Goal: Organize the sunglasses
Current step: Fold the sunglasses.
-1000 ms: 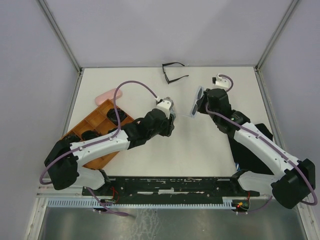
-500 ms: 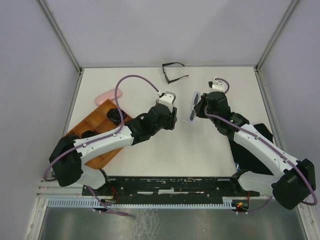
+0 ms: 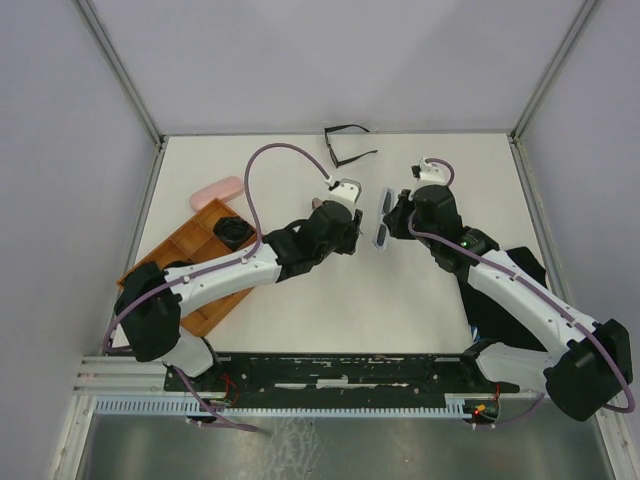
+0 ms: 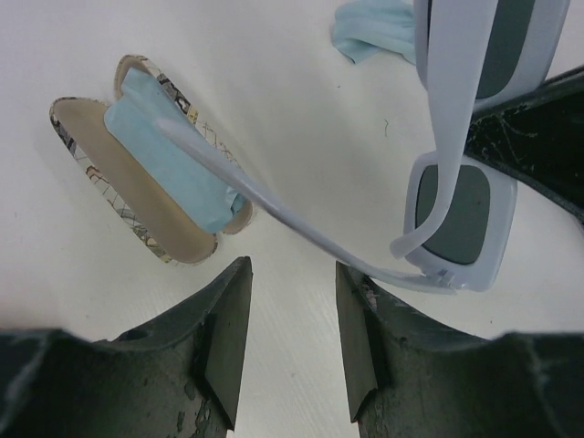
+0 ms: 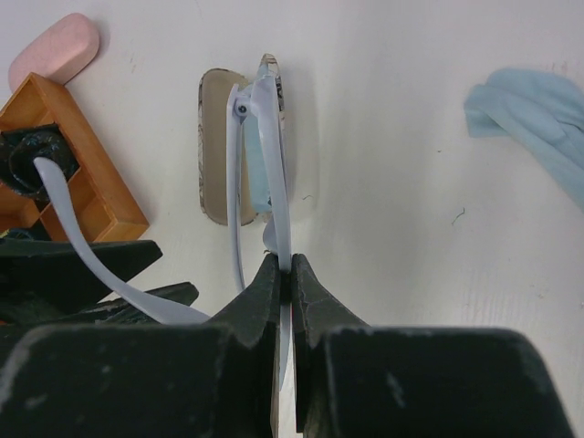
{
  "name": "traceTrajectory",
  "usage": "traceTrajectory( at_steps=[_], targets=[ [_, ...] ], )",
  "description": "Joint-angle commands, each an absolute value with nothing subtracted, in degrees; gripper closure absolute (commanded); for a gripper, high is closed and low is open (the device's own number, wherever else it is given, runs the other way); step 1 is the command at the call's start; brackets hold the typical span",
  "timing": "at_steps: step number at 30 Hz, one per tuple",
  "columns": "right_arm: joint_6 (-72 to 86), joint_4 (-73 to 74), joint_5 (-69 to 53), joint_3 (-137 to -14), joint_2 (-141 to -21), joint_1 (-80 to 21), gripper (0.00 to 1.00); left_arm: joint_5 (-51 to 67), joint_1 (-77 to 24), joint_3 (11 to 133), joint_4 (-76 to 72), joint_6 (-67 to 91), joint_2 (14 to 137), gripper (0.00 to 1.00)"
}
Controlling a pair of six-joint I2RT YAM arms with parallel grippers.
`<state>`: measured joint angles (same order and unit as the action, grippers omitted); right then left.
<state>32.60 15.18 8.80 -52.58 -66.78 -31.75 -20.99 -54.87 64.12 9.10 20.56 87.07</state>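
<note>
**Top view:** The right gripper point(image 3: 392, 214) holds the pale-blue plastic sunglasses point(image 3: 381, 222) above mid-table, facing the left gripper point(image 3: 350, 222). A thin black-framed pair point(image 3: 346, 146) lies at the far edge. A brown wooden divided tray point(image 3: 190, 240) sits to the left.

**Left wrist view:** The left jaws stand partly apart and empty. One unfolded temple arm point(image 4: 274, 214) crosses just ahead of them, above an open patterned oval case with a blue cloth inside.

**Right wrist view:** The right jaws are pinched tight on the frame's edge.

**Step in hand:** Probably folding the pair for casing. The next move calls for the left fingers to meet that temple squarely and swing it inward.
</note>
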Motion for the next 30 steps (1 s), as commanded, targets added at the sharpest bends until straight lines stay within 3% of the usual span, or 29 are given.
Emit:
traceTrajectory(
  at_steps=[1, 30],
  targets=[
    [30.84, 11.21, 5.81, -52.36, -65.49, -31.66, 1.00, -22.72, -55.11, 68.98, 9.31, 16.43, 88.65, 0.51],
    [22.67, 10.94, -4.12, -53.09, -67.20, -31.87, 1.00, -21.75, -55.40, 79.18, 15.10, 15.11, 96.15, 0.51]
  ],
)
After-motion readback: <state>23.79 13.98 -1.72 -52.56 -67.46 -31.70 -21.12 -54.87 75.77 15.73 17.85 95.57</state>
